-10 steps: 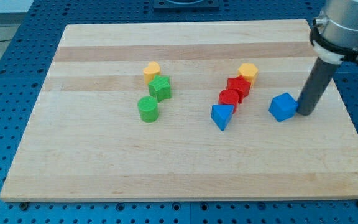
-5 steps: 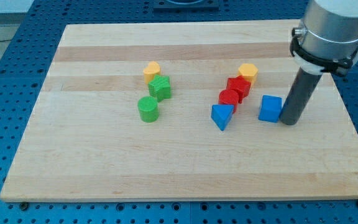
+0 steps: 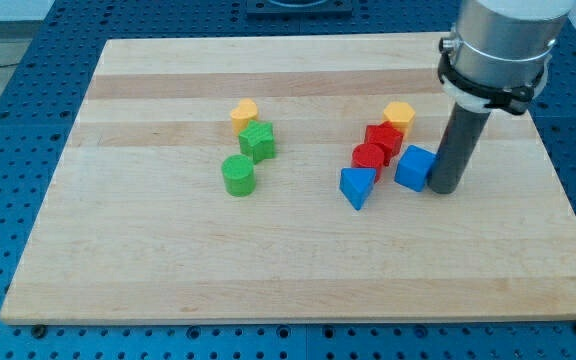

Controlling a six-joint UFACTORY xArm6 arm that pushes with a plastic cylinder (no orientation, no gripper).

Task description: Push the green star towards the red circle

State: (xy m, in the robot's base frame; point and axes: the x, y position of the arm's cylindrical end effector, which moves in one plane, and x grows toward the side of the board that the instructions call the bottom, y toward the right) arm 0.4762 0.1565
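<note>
The green star (image 3: pixel 258 141) lies left of the board's middle, just below a yellow heart (image 3: pixel 244 113) and above a green cylinder (image 3: pixel 238 175). The red circle (image 3: pixel 369 157) lies right of the middle, touching a red block (image 3: pixel 384 138) above it. My tip (image 3: pixel 442 188) is at the right, touching the right side of a blue cube (image 3: pixel 415 167), which sits close to the red circle's right. The tip is far right of the green star.
A blue triangular block (image 3: pixel 357 186) lies just below the red circle. A yellow hexagon block (image 3: pixel 399 114) sits above the red block. The wooden board (image 3: pixel 168 270) rests on a blue perforated table.
My tip has slid left, pushing the blue cube left until it lies close to the red circle. The other blocks have not moved.
</note>
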